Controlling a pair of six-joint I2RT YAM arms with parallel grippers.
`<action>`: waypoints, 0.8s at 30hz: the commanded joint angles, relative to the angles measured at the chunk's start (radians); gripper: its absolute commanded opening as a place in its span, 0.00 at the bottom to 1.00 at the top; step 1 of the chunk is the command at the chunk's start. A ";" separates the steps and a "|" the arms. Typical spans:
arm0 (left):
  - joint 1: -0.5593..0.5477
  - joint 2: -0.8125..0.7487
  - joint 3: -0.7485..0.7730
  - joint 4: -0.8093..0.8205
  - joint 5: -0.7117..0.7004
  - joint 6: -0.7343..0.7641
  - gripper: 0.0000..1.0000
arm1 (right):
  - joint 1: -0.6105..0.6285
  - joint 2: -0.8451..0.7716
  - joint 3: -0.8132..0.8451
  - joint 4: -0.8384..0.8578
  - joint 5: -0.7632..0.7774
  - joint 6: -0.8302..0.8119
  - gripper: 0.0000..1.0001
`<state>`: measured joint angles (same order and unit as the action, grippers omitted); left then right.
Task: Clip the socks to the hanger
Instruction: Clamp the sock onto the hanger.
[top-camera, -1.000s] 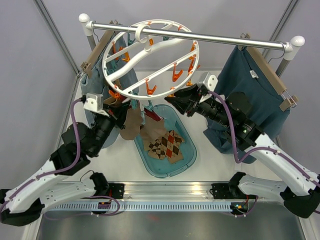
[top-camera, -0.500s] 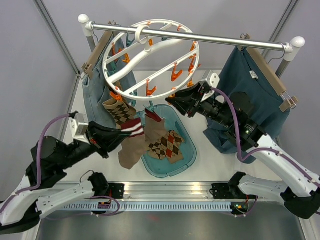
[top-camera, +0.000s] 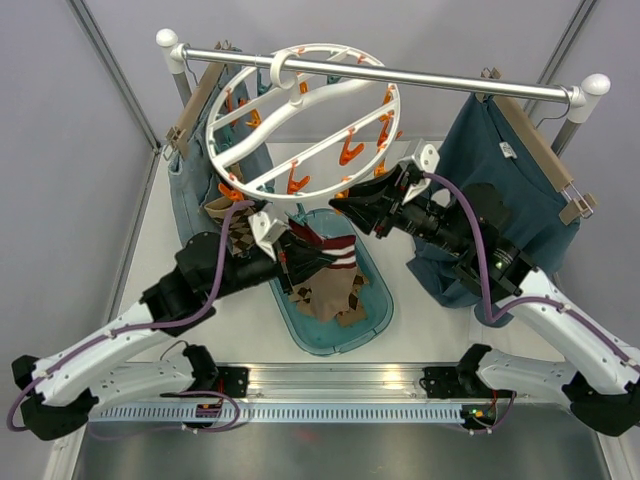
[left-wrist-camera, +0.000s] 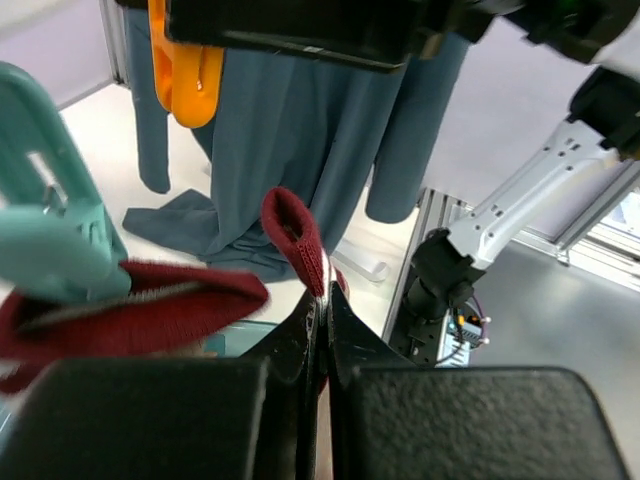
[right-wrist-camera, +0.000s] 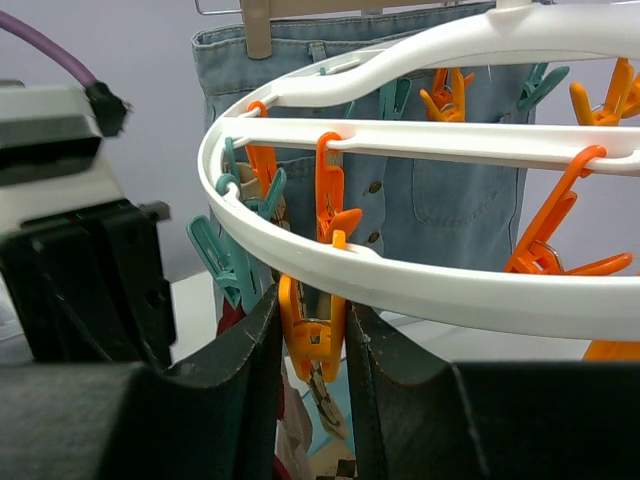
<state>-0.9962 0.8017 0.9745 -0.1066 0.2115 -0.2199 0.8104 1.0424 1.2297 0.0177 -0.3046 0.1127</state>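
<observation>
The left pincer (left-wrist-camera: 322, 310) has swung in from 9 o'clock, clamped on a sock (top-camera: 343, 250) by its striped cuff. The sock hangs cuff-up, toe-down below the hanger (right-wrist-camera: 420, 285) at its 6 o'clock rim. The right pincer (top-camera: 348, 208) squeezes an orange clothespin (right-wrist-camera: 318, 325).

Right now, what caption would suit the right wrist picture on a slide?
The right hand pinches an orange clothespin hanging from the white ring hanger, blue-grey jeans behind.
</observation>
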 joint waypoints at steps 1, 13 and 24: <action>0.001 0.033 -0.011 0.188 -0.041 0.027 0.02 | 0.016 -0.001 0.059 -0.009 0.022 0.022 0.00; -0.001 0.050 -0.146 0.496 -0.120 0.203 0.02 | 0.049 0.025 0.080 -0.045 0.073 0.002 0.00; -0.001 0.077 -0.152 0.528 -0.136 0.254 0.02 | 0.069 0.036 0.106 -0.068 0.082 -0.015 0.00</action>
<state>-0.9962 0.8692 0.8158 0.3687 0.1005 -0.0196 0.8711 1.0805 1.2869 -0.0612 -0.2279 0.1078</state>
